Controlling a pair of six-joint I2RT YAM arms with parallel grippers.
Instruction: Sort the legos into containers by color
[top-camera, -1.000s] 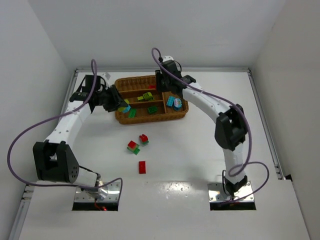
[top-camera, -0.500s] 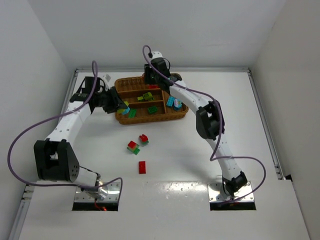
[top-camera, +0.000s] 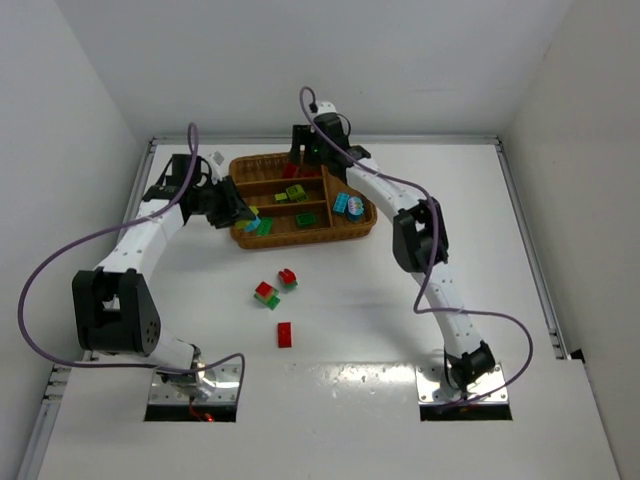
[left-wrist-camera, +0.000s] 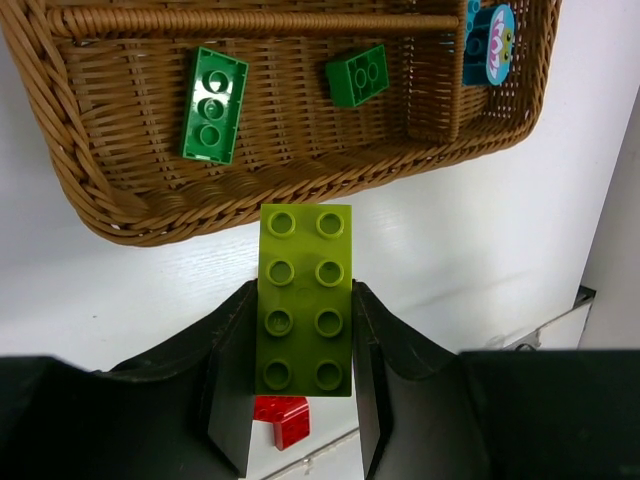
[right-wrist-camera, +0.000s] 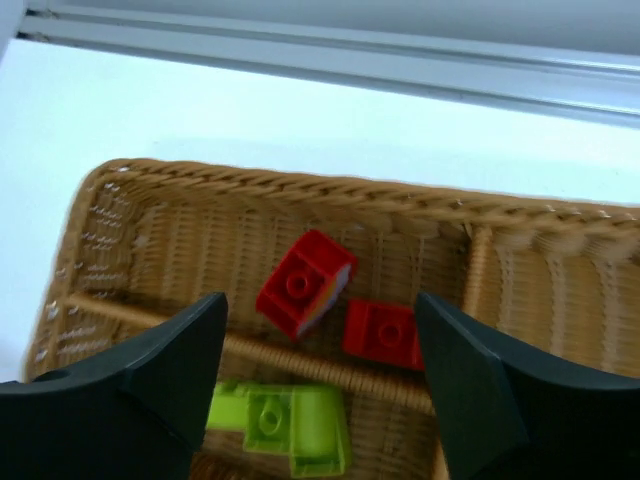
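Since a second ago, the right arm has swung from the tray's cross slot over to its far long slot, and the right pincer (right-wrist-camera: 320, 318) has spread wide. It now hangs empty above two red bricks (right-wrist-camera: 300, 285) lying in that slot, so that drop looks finished.

The left pincer (left-wrist-camera: 305, 395) is closed on the long sides of a yellow-green brick (left-wrist-camera: 305, 300) with blue stacked under it, studs up, just outside the near rim of the wicker tray (left-wrist-camera: 150, 225). The slot straight ahead of it holds green bricks (left-wrist-camera: 213, 103), which is the wrong colour. The matching yellow-green pieces (right-wrist-camera: 280, 420) lie in the middle slot, one divider further in, so once the blue is off, the next move is probably a short reach over the near slot, followed by a release.

The right pincer hovers just beside that middle slot and may crowd the approach until it pulls clear. Three loose pieces wait on the surface (top-camera: 350, 320): two red-and-green stacks (top-camera: 265, 293) and a red brick (top-camera: 284, 334).
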